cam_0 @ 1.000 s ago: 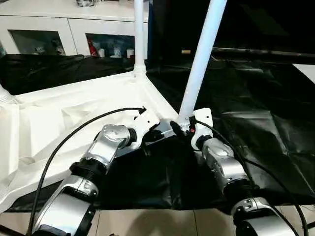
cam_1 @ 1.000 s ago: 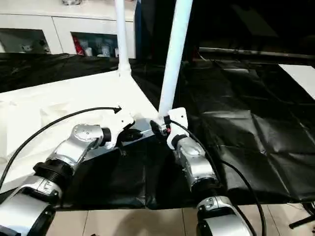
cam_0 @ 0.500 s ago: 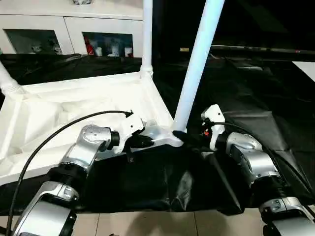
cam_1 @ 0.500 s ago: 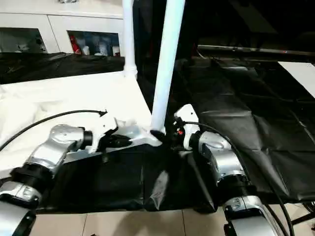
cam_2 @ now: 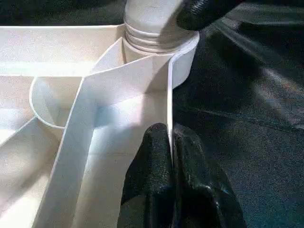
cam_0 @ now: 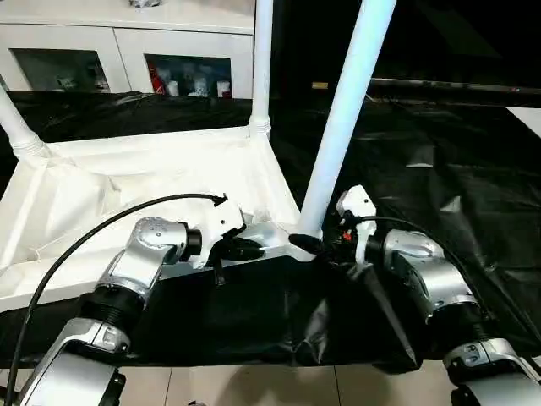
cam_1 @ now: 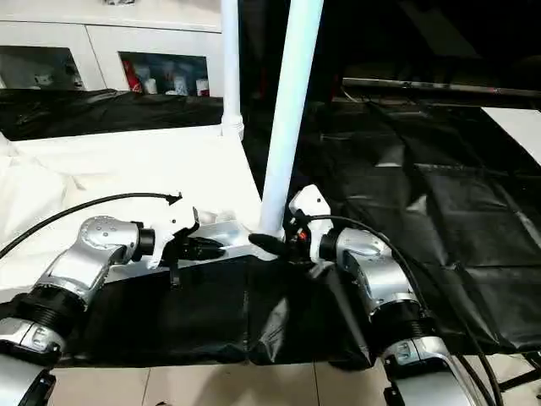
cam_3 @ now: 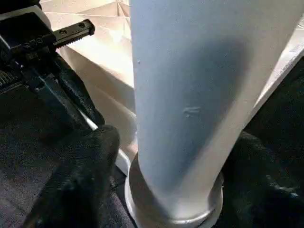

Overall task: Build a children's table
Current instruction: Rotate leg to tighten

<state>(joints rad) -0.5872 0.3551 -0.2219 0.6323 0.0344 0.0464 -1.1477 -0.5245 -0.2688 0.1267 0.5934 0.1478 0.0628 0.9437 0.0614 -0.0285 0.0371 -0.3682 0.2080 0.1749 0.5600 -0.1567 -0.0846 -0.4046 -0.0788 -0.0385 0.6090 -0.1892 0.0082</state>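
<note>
The children's table lies upside down on black cloth, its white ribbed top (cam_0: 127,182) facing up. White legs stand in its corner sockets: a near one (cam_0: 342,127), a far one (cam_0: 262,68) and one at the far left (cam_0: 17,127). My left gripper (cam_0: 245,248) is shut on the thin rim (cam_2: 168,95) beside the near corner socket, with a finger on each side (cam_2: 170,137). My right gripper (cam_0: 317,241) is open around the base of the near leg (cam_3: 185,95). One of its fingers (cam_3: 80,180) stands a narrow gap away from the socket collar.
The black cloth (cam_0: 439,169) covers the big table and bunches up at the front edge (cam_0: 321,321) below the grippers. A white cabinet with glass doors (cam_0: 84,59) stands behind. Tiled floor (cam_0: 254,385) shows along the bottom.
My right gripper has come in closer to the base of the near leg and its fingers have narrowed a little. The left gripper still clamps the rim. The camera has shifted.
</note>
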